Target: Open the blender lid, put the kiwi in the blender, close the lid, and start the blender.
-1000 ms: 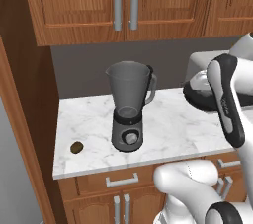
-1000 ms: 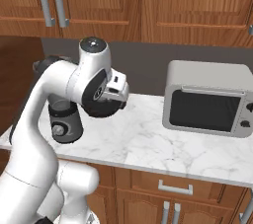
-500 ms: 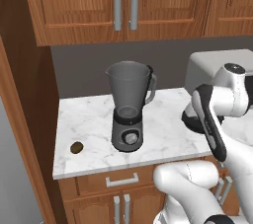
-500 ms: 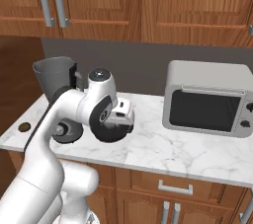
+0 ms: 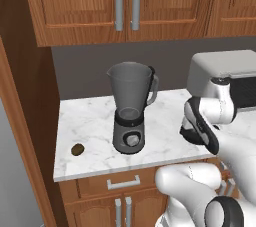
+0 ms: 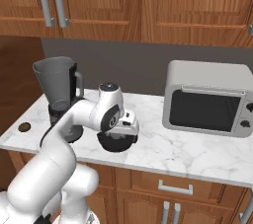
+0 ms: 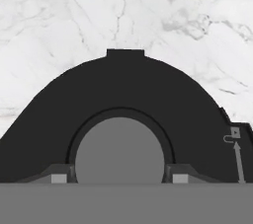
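Arm dropped over the last second: hand went from up near jar-top height to low over the desk (image 6: 197,154), now at about 3 o'clock from the blender (image 5: 131,108) in the left base view. Blender lid (image 6: 117,141) came down with it, now at the marble between blender and toaster oven; contact not clear. Gripper (image 7: 119,176) clamped on the lid's centre knob (image 7: 119,151). In the right base view the arm now clears the jar.

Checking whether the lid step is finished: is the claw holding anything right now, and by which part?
Yes: the claw is shut on the blender lid, gripping its raised centre knob, low over the counter.
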Robot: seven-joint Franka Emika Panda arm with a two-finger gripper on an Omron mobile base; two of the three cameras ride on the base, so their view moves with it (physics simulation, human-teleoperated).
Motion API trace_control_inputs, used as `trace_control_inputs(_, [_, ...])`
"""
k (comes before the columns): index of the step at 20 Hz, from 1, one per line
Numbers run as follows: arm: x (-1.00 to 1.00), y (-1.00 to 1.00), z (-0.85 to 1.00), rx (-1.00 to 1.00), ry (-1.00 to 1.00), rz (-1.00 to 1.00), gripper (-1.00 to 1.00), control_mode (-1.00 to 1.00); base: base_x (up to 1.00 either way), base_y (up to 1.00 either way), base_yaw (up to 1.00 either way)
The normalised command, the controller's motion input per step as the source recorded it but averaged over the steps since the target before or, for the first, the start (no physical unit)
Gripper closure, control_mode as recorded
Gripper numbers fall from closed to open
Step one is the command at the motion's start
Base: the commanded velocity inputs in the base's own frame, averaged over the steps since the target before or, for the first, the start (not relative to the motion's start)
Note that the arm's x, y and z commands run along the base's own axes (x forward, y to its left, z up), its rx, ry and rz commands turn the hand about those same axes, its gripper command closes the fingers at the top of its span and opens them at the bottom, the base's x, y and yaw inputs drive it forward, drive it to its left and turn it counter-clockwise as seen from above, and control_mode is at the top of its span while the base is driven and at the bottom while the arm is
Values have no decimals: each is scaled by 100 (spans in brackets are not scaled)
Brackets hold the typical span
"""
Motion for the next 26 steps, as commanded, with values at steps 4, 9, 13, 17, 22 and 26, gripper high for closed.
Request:
trace_control_inputs(4, [40,-24,-52,1,5,1,100,-100,0,0,0])
trace_control_inputs(9, [43,-8,-29,0,0,0,100,-100,0,0,0])
trace_control_inputs(13, [39,-4,-16,1,0,0,100,-100,0,0,0])
trace_control_inputs(17, [23,-2,-28,2,0,0,100,-100,0,0,0])
trace_control_inputs(22, [23,0,-38,0,0,0,-100,-100,0,0,0])
trace_control_inputs(26, [23,0,-35,0,0,0,-100,-100,0,0,0])
